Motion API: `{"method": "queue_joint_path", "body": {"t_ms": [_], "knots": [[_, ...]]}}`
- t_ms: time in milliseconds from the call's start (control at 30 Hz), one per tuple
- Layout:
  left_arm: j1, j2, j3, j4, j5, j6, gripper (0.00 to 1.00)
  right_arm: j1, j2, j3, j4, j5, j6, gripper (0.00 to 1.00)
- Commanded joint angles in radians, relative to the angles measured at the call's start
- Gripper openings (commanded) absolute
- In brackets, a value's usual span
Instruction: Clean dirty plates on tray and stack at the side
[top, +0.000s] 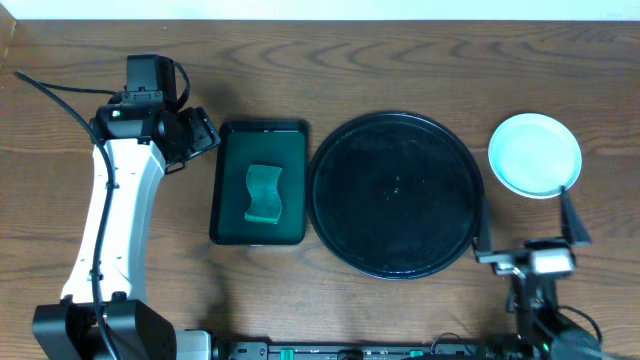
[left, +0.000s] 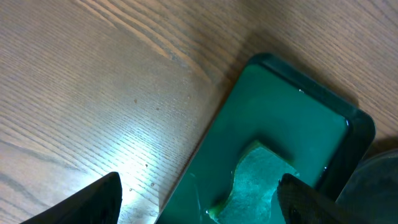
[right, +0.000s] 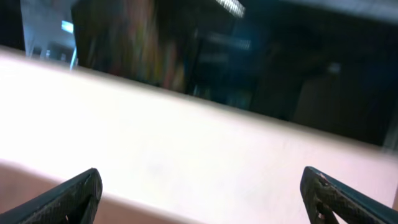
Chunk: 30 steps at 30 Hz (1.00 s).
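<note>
Now we see the left gripper (top: 203, 131) wide open beside the green tray (top: 287, 158), the right gripper (top: 527, 228) likewise, near the plates (top: 535, 155).

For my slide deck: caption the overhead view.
Both open: left gripper by the green tray holding a sponge, right gripper below a white plate right of the black tray.

No readable text, label, brand or number in any view. The black tray (top: 400, 150) at centre, the plate (top: 535, 155) at its 2 o'clock, and the green tray (top: 228, 180) with the sponge (top: 264, 193) at its 9 o'clock are all unmarked. The right wrist view is too blurred to read.
</note>
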Motion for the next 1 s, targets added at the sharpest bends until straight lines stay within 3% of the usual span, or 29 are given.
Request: {"method": "queue_joint_path", "body": {"t_ms": [0, 200, 267, 433, 600, 967], "knots": [[0.005, 0.005, 0.008, -0.003, -0.006, 0.01, 0.8, -0.018, -0.006, -0.069, -0.03, -0.006, 0.011, 0.99], [0.005, 0.005, 0.008, -0.003, -0.006, 0.01, 0.8, -0.018, -0.007, -0.077, -0.267, 0.039, 0.007, 0.99], [0.005, 0.005, 0.008, -0.003, -0.006, 0.01, 0.8, -0.018, -0.007, -0.077, -0.42, 0.067, 0.007, 0.99], [0.005, 0.005, 0.008, -0.003, -0.006, 0.01, 0.8, -0.018, -0.007, -0.077, -0.428, 0.087, 0.055, 0.99], [0.005, 0.005, 0.008, -0.003, -0.006, 0.01, 0.8, -0.018, -0.007, -0.077, -0.416, 0.257, 0.285, 0.99], [0.005, 0.005, 0.008, -0.003, -0.006, 0.01, 0.8, -0.018, -0.007, -0.077, -0.417, 0.264, 0.299, 0.99]]}}
